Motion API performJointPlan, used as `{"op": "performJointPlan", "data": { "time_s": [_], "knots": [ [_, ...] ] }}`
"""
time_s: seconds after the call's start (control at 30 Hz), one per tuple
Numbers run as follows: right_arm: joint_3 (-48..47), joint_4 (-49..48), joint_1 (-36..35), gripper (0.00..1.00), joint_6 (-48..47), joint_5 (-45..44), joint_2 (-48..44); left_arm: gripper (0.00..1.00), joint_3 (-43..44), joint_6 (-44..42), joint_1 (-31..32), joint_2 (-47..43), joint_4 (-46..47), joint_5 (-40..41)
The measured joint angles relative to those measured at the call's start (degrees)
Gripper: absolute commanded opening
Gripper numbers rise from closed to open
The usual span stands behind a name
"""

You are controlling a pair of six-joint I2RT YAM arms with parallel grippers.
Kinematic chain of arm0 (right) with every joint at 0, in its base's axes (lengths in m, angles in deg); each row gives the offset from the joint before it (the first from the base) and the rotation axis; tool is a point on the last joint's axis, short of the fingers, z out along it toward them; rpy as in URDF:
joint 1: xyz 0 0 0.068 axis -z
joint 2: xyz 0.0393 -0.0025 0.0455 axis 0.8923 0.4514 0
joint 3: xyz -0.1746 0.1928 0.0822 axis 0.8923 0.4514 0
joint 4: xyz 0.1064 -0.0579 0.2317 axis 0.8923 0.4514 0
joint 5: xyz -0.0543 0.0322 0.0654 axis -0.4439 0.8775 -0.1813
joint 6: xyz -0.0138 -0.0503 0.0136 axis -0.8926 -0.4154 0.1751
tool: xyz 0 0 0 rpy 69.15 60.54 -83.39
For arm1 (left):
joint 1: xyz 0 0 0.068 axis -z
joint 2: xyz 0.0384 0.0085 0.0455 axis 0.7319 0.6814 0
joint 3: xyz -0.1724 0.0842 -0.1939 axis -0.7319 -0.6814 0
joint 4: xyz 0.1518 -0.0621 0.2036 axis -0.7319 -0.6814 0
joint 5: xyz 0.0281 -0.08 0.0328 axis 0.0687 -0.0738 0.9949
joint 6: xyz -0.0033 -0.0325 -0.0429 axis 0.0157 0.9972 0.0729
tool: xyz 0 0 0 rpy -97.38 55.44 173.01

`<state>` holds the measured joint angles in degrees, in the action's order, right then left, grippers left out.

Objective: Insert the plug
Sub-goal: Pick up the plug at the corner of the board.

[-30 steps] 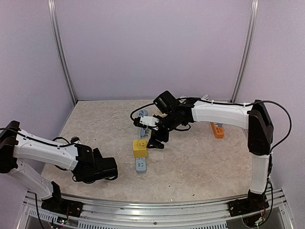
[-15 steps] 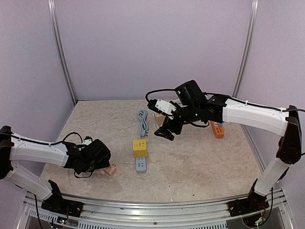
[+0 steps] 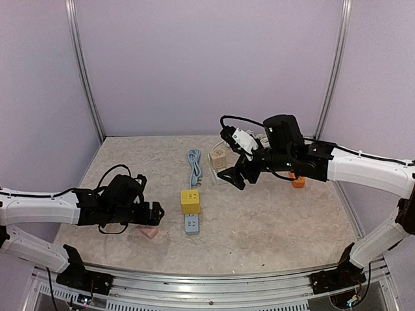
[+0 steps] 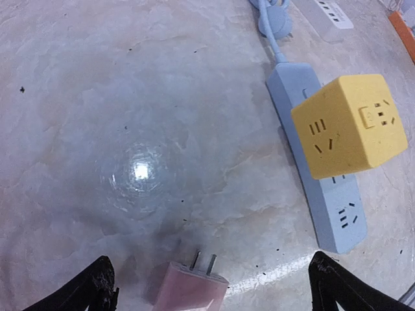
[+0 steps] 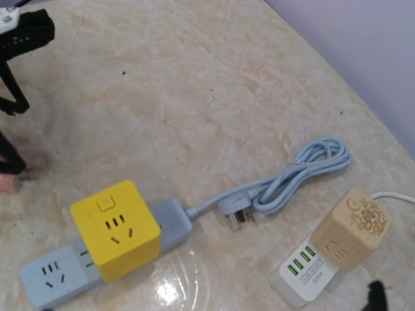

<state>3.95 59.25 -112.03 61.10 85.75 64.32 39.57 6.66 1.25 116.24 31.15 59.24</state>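
**Left arm reaches the plug as the right backs away**

Left of the blue power strip (image 4: 340, 220), our left pincer (image 3: 150, 212) has swung in and hangs with its jaws apart over the pink plug (image 4: 191, 295). The plug lies loose on the desk (image 3: 272, 220), just left of the strip. A yellow cube (image 4: 350, 126) sits on the strip. Beyond the strip to the right, our right pincer (image 3: 232, 178) has withdrawn, its jaws apart and empty. We judge that grasping the plug comes next.

Here we are in a robot lab test cell: plain lilac walls (image 3: 207, 65), aluminium posts (image 3: 83, 71) in the corners, a marble-patterned bench (image 3: 272, 227). A white left arm (image 3: 39, 210) and right arm (image 3: 369, 172) rise from the metal rail (image 3: 207, 285) at its near edge, and a blue power strip (image 3: 192, 223) lies loose on top.
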Motion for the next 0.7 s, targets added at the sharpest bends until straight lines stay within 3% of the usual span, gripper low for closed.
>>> {"op": "performJointPlan", "data": {
  "time_s": [0.13,0.27,0.43,0.7],
  "knots": [
    [1.42,-1.07,0.2,1.0,0.79,0.44,-0.94,0.96,2.82,-4.72,-0.17,0.7,-0.87,-4.7],
    [2.38,-1.4,0.31,1.0,1.18,0.85,-1.62,0.91,6.71,-6.78,-0.37,7.17,-3.04,-7.65],
    [2.67,-1.51,0.35,1.0,1.33,1.46,-2.14,0.9,10.62,-7.3,-0.35,15.43,-7.34,-8.04],
    [3.52,-2.03,0.42,1.0,1.33,1.95,-3.41,0.85,16.04,-6.8,0.72,17.53,-15.54,-6.75]
  ]
}}
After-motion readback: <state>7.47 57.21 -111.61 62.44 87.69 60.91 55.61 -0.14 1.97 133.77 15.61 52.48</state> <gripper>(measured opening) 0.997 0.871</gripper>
